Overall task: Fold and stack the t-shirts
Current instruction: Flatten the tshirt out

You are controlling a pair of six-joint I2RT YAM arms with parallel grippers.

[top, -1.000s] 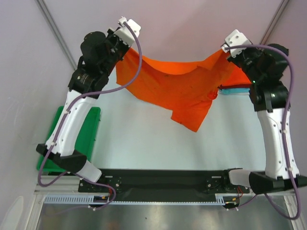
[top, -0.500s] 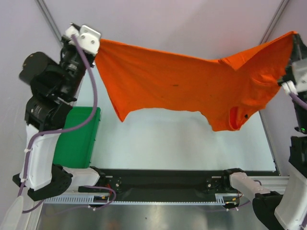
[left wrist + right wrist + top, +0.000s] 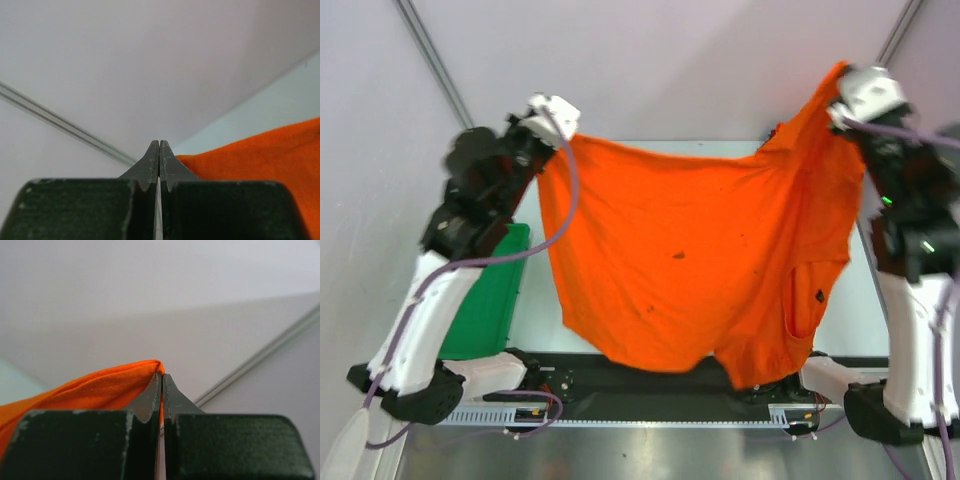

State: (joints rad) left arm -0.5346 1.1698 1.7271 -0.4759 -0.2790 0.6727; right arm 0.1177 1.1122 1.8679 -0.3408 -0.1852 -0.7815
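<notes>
Hem of bright orange cloth t-shirt with small dark specks (image 3: pixel 680 260) nearest, drooping past near edge of pale counter (image 3: pixel 540 285). Above that, hung broadside as one wide sheet, long axis left to right, nowhere flat. On left, just beside sheet and under left arm, flat green plastic tray (image 3: pixel 500 290). Farther up and back: left hand (image 3: pixel 552 110) clenched on one top corner; right hand (image 3: pixel 865 95) clenched on other, carried higher, orange fold pinched between its fingertips. Judged next: lowering sheet flat onto counter, both hands equally near. Likely snag: near hem bunching at counter edge.
</notes>
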